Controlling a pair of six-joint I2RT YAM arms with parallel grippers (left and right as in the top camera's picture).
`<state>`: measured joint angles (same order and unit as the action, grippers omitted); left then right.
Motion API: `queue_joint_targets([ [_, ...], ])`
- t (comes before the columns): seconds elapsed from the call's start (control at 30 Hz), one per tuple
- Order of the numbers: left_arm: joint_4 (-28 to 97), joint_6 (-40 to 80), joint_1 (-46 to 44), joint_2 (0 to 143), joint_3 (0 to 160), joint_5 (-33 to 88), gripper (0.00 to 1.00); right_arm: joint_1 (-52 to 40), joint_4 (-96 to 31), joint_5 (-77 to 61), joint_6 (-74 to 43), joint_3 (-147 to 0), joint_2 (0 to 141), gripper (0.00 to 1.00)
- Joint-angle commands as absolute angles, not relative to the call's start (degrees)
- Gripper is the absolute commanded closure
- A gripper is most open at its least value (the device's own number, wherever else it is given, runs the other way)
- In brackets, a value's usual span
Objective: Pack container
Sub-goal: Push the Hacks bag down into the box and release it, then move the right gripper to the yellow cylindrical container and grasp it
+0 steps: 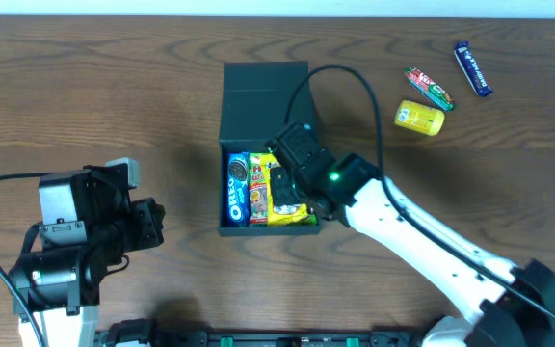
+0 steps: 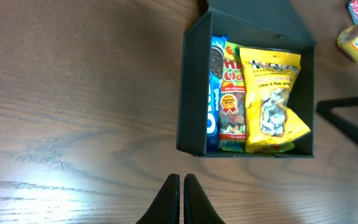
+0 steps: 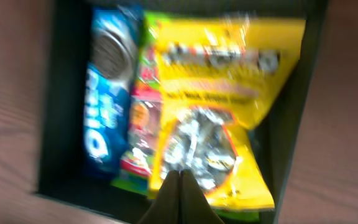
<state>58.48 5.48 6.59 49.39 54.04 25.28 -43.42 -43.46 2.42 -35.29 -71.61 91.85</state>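
The container is a dark green-black box in the middle of the table, with its flap lid open at the far end. It holds a blue Oreo pack, a colourful sweets packet and a yellow bag. The left wrist view shows the container, the Oreo pack, the sweets packet and the yellow bag. My right gripper is shut and hovers over the yellow bag, with its fingertips near the bag's lower end; that view is blurred. My left gripper is shut and empty, left of the container.
A small yellow tub, a red-green packet and a blue bar lie at the far right of the wooden table. The tub also shows in the left wrist view. A black cable arcs over the container's right side.
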Motion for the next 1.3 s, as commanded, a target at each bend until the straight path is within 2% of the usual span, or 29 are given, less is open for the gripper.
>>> queue_joint_targets([
  [0.0, 58.5, 4.3, 6.5, 49.4, 54.8, 25.1, 0.94, -43.5, -42.8, 3.4, -34.2, -71.6, 94.1, 0.99],
  [0.43, 58.7, 3.8, 6.5, 49.4, 54.8, 25.1, 0.94, -40.7, -40.0, 3.1, -36.4, -71.6, 108.3, 0.99],
  [0.63, 58.7, 3.7, 6.5, 49.4, 54.8, 25.0, 0.94, -40.0, -40.3, 1.4, -34.3, -73.6, 102.7, 0.99],
  [0.8, 58.7, 3.7, 6.5, 49.4, 54.8, 25.0, 0.95, -39.0, -41.0, 3.5, -28.1, -76.9, 91.2, 0.99],
  [0.97, 58.7, 3.7, 6.5, 49.4, 54.8, 25.0, 0.95, -31.4, -45.7, 12.1, -26.1, -77.0, 83.4, 0.99],
  [1.17, 58.7, 3.7, 6.5, 49.4, 54.8, 25.0, 0.94, -16.6, -52.2, 11.7, -25.9, -76.9, 84.4, 0.98],
  [1.27, 58.7, 3.4, 6.5, 49.4, 54.8, 25.1, 0.94, -11.6, -52.0, 11.8, -21.8, -76.9, 84.8, 0.99],
])
